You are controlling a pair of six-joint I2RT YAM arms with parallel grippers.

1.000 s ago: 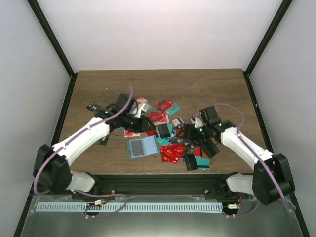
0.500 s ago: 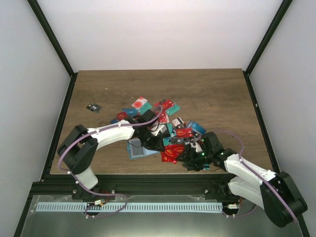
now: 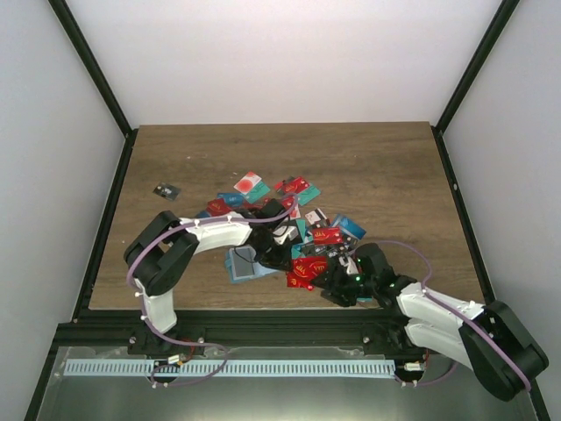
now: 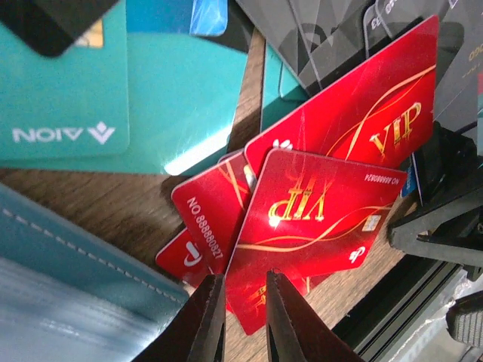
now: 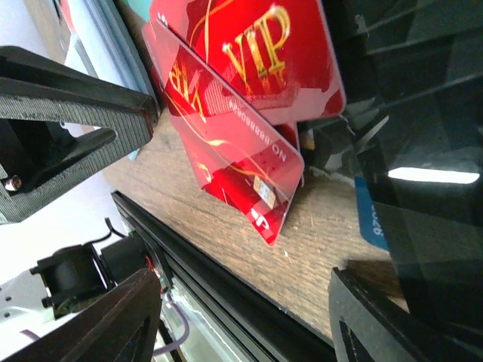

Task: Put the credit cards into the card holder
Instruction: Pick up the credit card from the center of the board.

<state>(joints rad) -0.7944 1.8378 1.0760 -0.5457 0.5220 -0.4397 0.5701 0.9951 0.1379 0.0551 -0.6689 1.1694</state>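
Note:
A teal card holder (image 3: 248, 262) lies open near the table's front, and its stitched edge (image 4: 53, 249) fills the lower left of the left wrist view. Red VIP credit cards (image 3: 307, 267) overlap just right of it. My left gripper (image 3: 292, 261) is down on them. Its jaws (image 4: 245, 283) stand a thin slit apart over the near corner of the top red VIP card (image 4: 324, 211), and whether they pinch it I cannot tell. My right gripper (image 3: 340, 285) stands wide open (image 5: 241, 294) close to the same red cards (image 5: 234, 166), with only the table's front edge between its fingers.
More cards, red, teal and blue, lie heaped behind (image 3: 298, 197), with black cases among them (image 3: 289, 232). A teal AION card (image 4: 68, 90) lies beside the holder. A small black item (image 3: 164, 190) sits alone at the left. The black front rail (image 5: 226, 302) runs just below the red cards.
The left arm has swung from the back of the pile to the red cards at the front and its jaws have narrowed. The right arm has pulled back toward the front edge.

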